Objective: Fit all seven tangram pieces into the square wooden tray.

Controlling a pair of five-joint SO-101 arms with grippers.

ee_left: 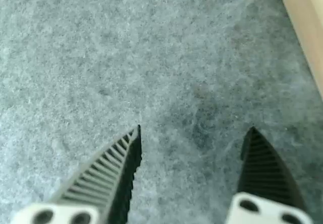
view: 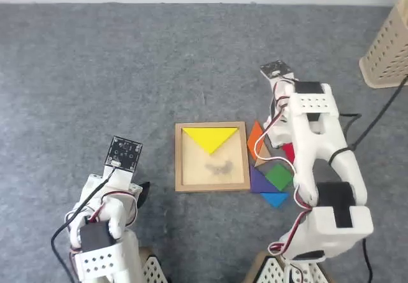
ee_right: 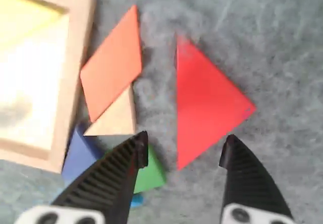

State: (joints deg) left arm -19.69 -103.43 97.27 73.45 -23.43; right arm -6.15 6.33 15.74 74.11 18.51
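1. While one large yellow triangle (view: 209, 137) already lies in the square wooden tray (view: 179, 162), six loose pieces wait on the grey felt worktop (view: 95, 72) beside it.
2. Right arm's jaws hang wide open over the big red triangle (ee_right: 207, 100), one of its corners between the tips; nothing is gripped.
3. Left arm's jaws stand wide over bare felt, near the tray's other side.
4. Picking up the red triangle looks like the step in hand; the next move calls for lowering, closing across its edges, then carrying it into the tray.
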